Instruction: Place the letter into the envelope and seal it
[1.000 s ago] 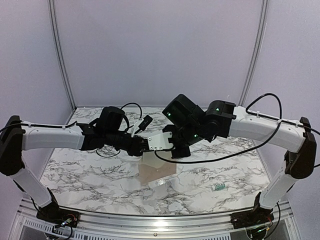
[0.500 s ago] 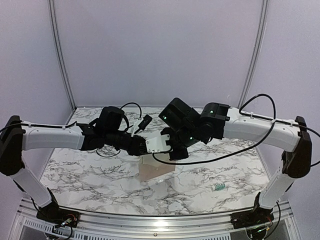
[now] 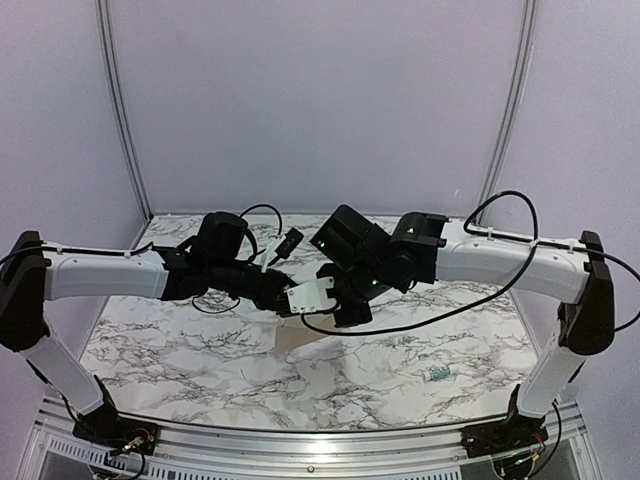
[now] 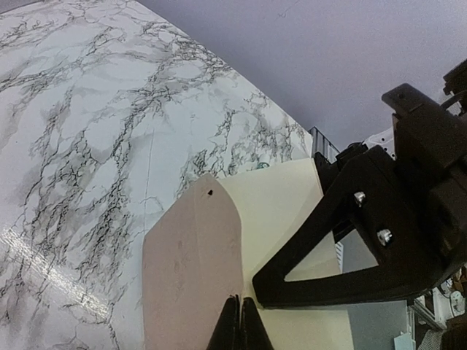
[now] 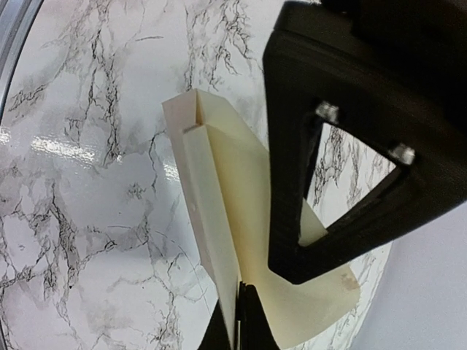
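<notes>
Left pincer (image 4: 237,322) clamped on the letter (image 4: 191,270), right pincer (image 5: 237,317) clamped on the envelope (image 5: 219,189) — both sheets overlapping over mid-surface (image 3: 200,350); tucked inside, cannot tell. Since a second ago, right pincer has sunk a little — papers moved too.

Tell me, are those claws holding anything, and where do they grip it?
Left claw pinches the pink letter, seemingly at its near edge; right claw pinches the cream envelope along one edge.
</notes>
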